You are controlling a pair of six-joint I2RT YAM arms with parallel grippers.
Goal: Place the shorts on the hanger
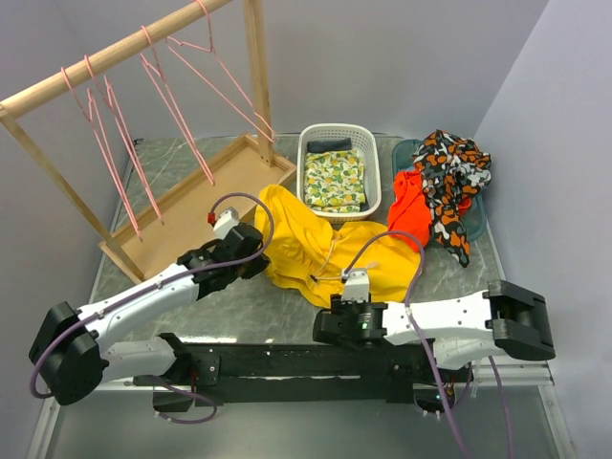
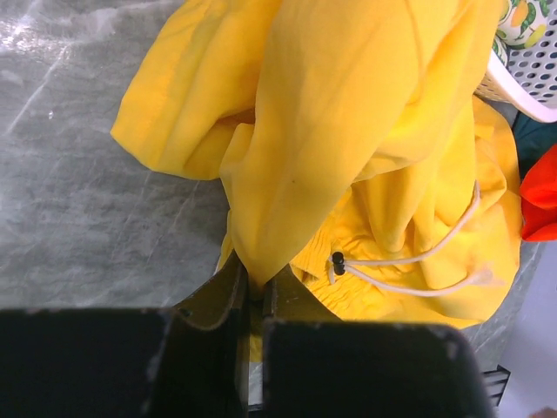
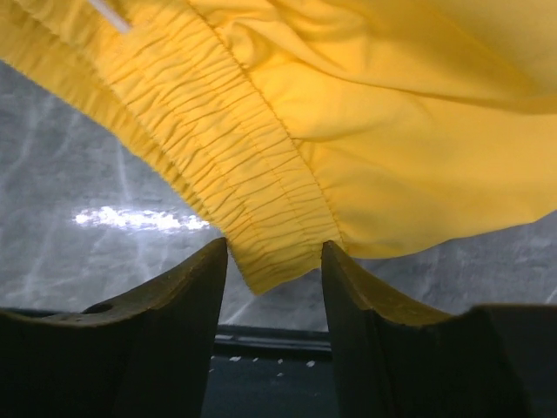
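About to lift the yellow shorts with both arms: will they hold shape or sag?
Likely floppy: the shorts lie crumpled in folds, so they should sag between grips. Probably light; the left gripper pinches the fabric flat. The gathered waistband between the right gripper's fingers may stretch.

Bright and even everywhere, lit softly from above. Looked sharp in the top view. Showed a white shine on the table (image 3: 130, 218) at nine o'clock in the right wrist view. Made only pale shadows under the shorts (image 1: 298, 239). Looked dark and fuzzy on the near fingers (image 3: 174, 322) at six o'clock.
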